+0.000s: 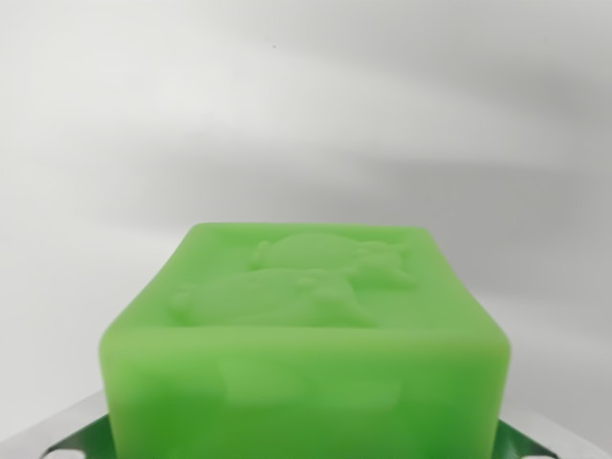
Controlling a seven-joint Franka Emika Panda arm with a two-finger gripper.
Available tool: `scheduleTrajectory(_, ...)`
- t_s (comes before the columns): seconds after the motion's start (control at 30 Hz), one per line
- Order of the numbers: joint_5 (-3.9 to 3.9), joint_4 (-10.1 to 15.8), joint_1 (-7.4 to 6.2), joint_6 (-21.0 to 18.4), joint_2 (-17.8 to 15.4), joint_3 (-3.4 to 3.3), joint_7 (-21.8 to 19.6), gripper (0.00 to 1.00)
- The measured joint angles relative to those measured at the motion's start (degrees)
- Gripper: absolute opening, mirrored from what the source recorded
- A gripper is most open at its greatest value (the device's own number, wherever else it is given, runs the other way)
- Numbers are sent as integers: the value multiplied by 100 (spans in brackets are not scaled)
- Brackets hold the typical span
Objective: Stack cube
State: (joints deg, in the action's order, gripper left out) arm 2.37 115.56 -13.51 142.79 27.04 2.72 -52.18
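in the wrist view a green cube point(306, 344) fills the lower middle of the frame, very close to the camera, its near face running off the bottom edge. its top face tilts away and carries raised relief shapes, rounded and hard to name. the top's near edge is soft and rounded, running almost level across the frame; the two side edges narrow toward a shorter far edge. at the bottom corners, just beside the cube's left and right faces, grey metal pieces point(65, 432) show, with green reflected on them; they look like the jaws set close on either side of the cube, but whether they press on it cannot be told, so the grip cannot be told either. above and around the cube everything is a pale, blurred white-grey surface point(306, 105) with soft shadow bands crossing it, open room on the wrist view's left, the wrist view's right and beyond the far edge. what the cube rests on, if anything, is hidden below the frame.
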Motion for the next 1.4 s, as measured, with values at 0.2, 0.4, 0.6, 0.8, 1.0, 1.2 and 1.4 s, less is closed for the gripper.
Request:
scheduleTrajectory(0.2,-27,22,0,-165,-203,2,-14,0)
scheduleTrajectory(0.4,-51,232,-29,-157,-350,1,-264,0)
scheduleTrajectory(0.6,-61,439,-68,-124,-521,0,-561,0)
scheduleTrajectory(0.8,-68,672,-103,-83,-709,0,-905,0)
scheduleTrajectory(1.0,-78,898,-150,-45,-901,0,-1246,0)
scheduleTrajectory(1.2,-90,1120,-189,-12,-1088,0,-1594,0)
scheduleTrajectory(1.4,-97,1332,-234,11,-1275,0,-1936,0)
